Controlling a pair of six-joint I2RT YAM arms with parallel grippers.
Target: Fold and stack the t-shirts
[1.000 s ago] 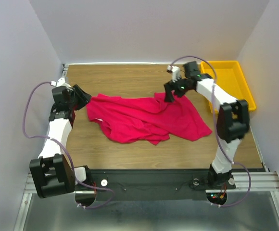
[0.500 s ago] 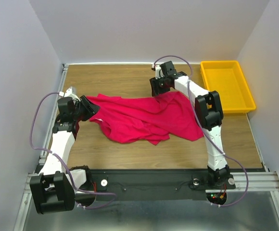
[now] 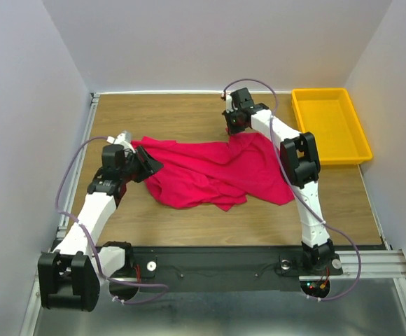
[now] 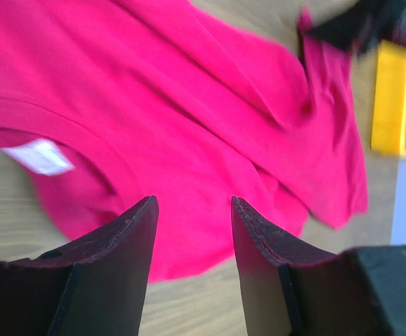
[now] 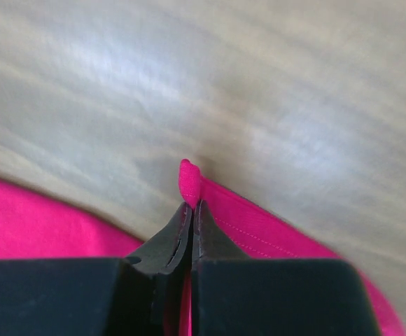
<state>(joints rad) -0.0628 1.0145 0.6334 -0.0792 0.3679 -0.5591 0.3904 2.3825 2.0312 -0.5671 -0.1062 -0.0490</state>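
Lying crumpled and unfolded, the t-shirt [image 3: 217, 171] is bunched across the middle of the table [image 3: 182, 115], with loose folds and an overlapped near edge; no flat rectangle is formed yet and no stack is seen. A white label [image 4: 40, 155] inside the collar is exposed at the left end, so the neck is judged to point toward the left arm. At the far right corner a hem edge is pinched by the right gripper [image 5: 191, 210], jaws closed tight on a small ridge of cloth just off the wood. The left gripper [image 4: 192, 203] is held over the left end near the collar, jaws about half apart, nothing between them; whether cloth is touched cannot be told. The yellow tray [image 3: 357, 140] is set at the far right, apart from the shirt, and nothing is seen in it. The step in hand is judged as the spread-out before folding: one corner is gripped, the opposite end is not yet gripped. For the next move, a hold by the left jaws on a shoulder or collar edge is likely needed, then a pull apart by both arms so that the cloth is laid flat. A single layer should be caught, not the bunched fold.
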